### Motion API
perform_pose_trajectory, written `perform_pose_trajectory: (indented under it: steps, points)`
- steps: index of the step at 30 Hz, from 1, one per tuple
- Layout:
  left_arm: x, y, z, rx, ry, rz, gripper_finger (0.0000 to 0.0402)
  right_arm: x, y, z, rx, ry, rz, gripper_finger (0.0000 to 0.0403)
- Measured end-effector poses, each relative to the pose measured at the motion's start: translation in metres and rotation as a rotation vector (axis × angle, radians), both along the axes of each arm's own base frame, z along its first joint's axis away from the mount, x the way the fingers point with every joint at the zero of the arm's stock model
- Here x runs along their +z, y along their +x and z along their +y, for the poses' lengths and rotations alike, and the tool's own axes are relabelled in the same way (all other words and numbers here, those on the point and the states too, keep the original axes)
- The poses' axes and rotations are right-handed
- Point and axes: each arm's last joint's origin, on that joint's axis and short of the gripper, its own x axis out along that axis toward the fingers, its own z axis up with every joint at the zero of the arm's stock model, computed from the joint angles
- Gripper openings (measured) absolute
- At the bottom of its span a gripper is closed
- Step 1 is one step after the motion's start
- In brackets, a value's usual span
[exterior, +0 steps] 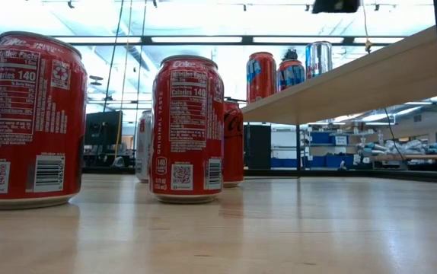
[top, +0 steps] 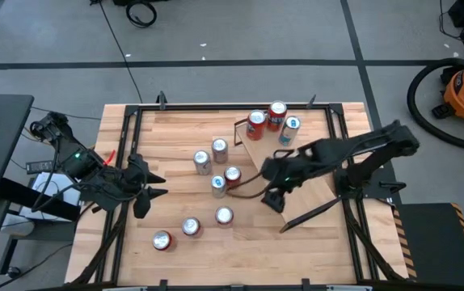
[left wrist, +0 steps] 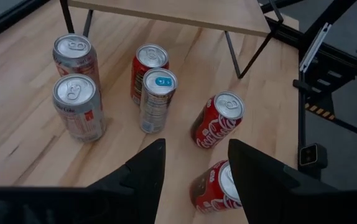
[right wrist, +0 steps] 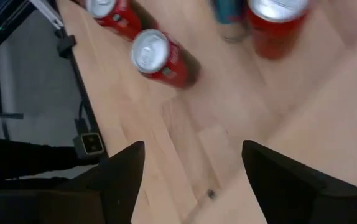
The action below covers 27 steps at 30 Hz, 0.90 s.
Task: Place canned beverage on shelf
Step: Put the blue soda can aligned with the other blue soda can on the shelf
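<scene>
- Three cans [top: 274,121] already stand on the shelf [top: 258,147]; several more cans [top: 216,166] wait upright on the counter [top: 175,137].
- Right pincer [top: 274,199] hovers over the shelf's front end — fingers spread, holding nothing.
- Left pincer [top: 153,192] waits at the counter's left side, also open and empty.
- Risk: a can set down off-square could tip.
- Risk: the loose cans stand close together — reaching for one may knock its neighbour over.
</scene>
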Motion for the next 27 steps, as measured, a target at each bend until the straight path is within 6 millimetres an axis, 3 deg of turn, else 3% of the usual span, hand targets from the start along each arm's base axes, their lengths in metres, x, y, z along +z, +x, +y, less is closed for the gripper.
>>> perform_pose_trajectory:
  steps: [7,19,27]
  points:
    - [0.000,0.000,-0.003,-0.054,-0.081,0.038,0.0185,-0.022,0.039,0.012,0.038,-0.051,0.030,0.0263]
    - [0.002,0.002,-0.008,-0.095,-0.198,0.038,0.0185,-0.016,0.110,0.028,0.254,-0.341,-0.110,0.0259]
    - [0.004,0.003,-0.010,-0.124,-0.239,0.032,0.0185,-0.018,0.142,0.009,0.284,-0.381,-0.134,0.0262]
